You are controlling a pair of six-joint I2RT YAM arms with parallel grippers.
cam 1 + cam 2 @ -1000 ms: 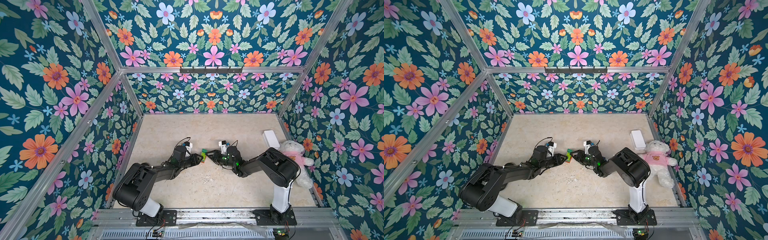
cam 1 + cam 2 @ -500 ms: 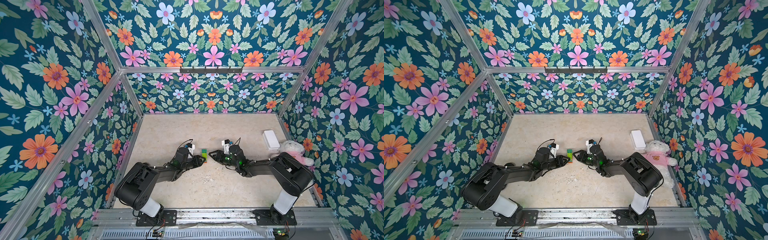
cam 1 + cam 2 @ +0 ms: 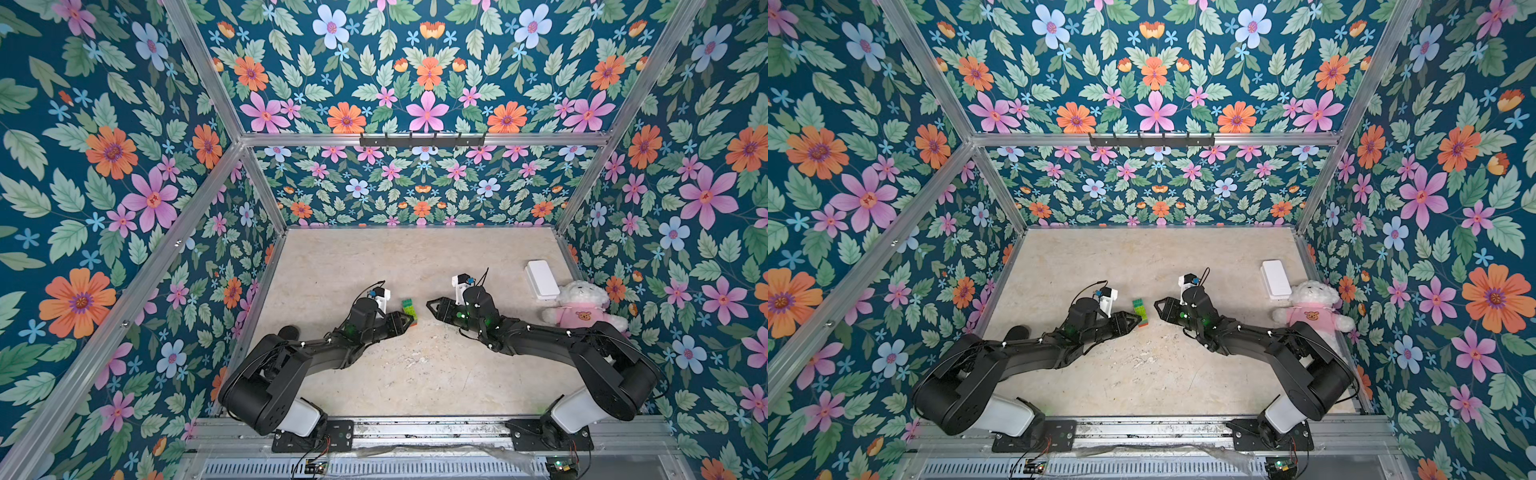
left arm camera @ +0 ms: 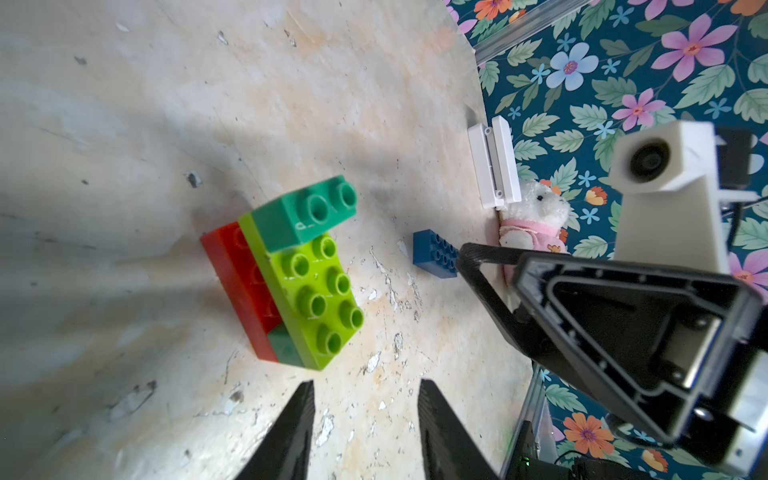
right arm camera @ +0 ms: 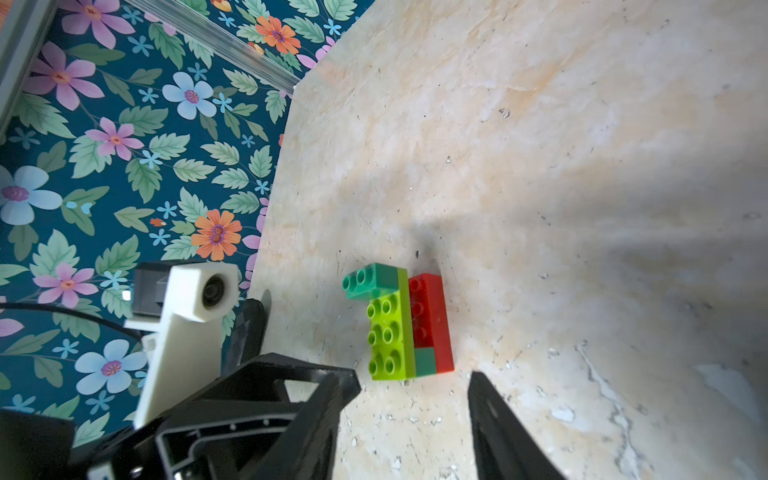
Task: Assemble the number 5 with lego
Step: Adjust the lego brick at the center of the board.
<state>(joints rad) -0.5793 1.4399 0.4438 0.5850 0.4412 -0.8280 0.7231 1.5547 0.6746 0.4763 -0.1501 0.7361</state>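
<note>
Both grippers had drawn back from the lego stack [image 3: 409, 309], at which they had met a second earlier, and it was left alone on the marble-patterned table [image 3: 415, 374], about midway between them.

The left gripper [image 3: 405, 320] sat just short of the stack's near end. In its wrist view the two fingers [image 4: 305, 411] stood moderately apart with bare table between them, gripping nothing. The right gripper [image 3: 430, 309] was near the stack on the opposite side but clear of it. Its jaws were also parted and empty, and the stack [image 5: 399, 324] lay just beyond the tips.

The stack [image 4: 299, 274] was four joined pieces:
- a red brick [image 4: 241, 282]
- a small dark-green brick [image 4: 286, 347] on one end of the red one
- a lime-green brick [image 4: 320, 291] over both
- a second dark-green brick [image 4: 303, 214] on the lime one's other end

A loose blue brick [image 4: 434, 253] lay apart on the table, beside the right gripper's finger in the left wrist view. I could not find it in either top view.

A white box [image 3: 542, 279] and a white plush bear in a pink shirt [image 3: 579, 307] sat together by the right wall, well away from the bricks.
</note>
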